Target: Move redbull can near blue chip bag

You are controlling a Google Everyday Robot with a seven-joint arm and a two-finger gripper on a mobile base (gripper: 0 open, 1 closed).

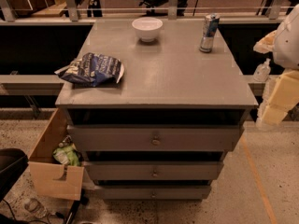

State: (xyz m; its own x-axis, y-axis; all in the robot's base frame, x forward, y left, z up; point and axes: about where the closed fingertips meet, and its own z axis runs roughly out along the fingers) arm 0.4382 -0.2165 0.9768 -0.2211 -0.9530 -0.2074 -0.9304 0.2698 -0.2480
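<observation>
- A grey drawer cabinet (187, 85) is seen from the front and above, with three things on its flat top.
- The redbull can (209, 32) stands upright at the far right corner of the top, close to the far edge.
- The blue chip bag (91, 69) lies crumpled at the left edge, nearer than the can and well apart from it.
- A white bowl (147, 29) sits at the far edge, between can and bag but nearer the can.
- The gripper (275, 107) is seen as a pale, blurred shape off the right side of the cabinet, nearer than the can and touching nothing. It is released.
- The can has not been grasped yet, so reaching for it is still to come.
- A tall, slim can tips easily, so a level approach from the right and a grip around its middle are advised.
- Once lifted, the can is best carried left on the near side of the bowl and set down upright just beside the bag, not on it.
</observation>
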